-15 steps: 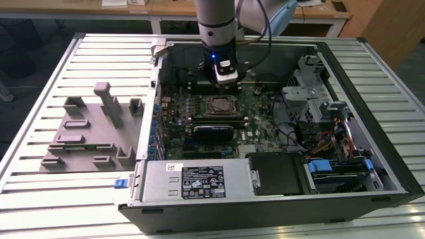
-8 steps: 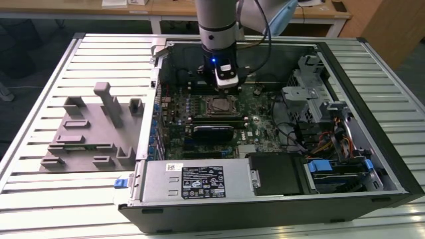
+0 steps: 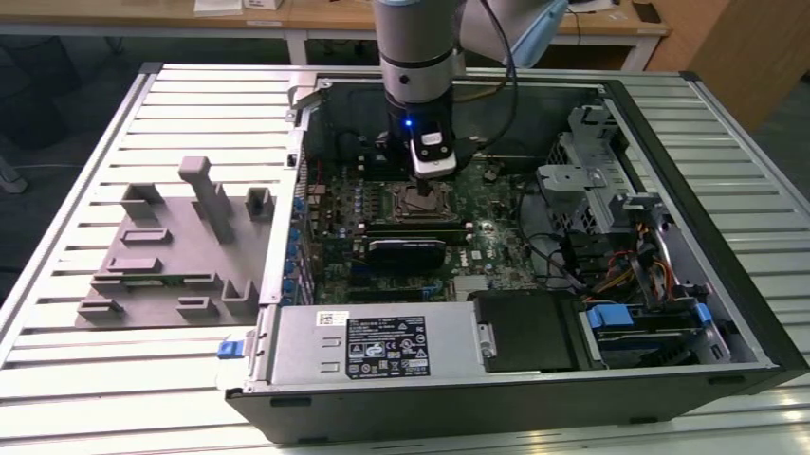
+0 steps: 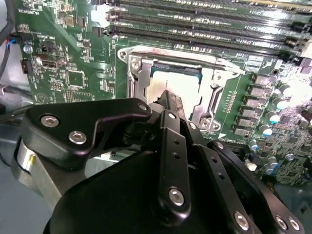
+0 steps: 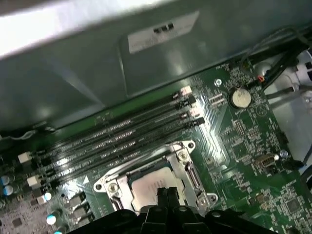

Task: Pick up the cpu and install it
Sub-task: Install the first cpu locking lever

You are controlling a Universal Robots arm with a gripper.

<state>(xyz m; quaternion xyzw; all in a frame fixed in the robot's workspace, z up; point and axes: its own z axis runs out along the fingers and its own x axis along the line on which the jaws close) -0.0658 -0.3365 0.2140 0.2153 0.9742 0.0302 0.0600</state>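
Directly beneath the claw [image 4: 168,97], whose fingertips look pressed together above it, the cpu [image 4: 171,84] lies inside the open socket frame [image 4: 134,73], seemingly so it seats squarely.

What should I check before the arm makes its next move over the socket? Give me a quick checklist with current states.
1. cpu inside the socket frame: ok, its silvery top shows within the frame in both wrist views.
2. cpu lying flat and fully seated: cannot tell, the gripper covers part of it.
3. Gripper centred over the socket: ok, it stands directly above it in the exterior view.
4. Grip state on the cpu: not held.
5. Socket frame open, not over the chip: ok.
6. Memory slots apart from the gripper: ok.
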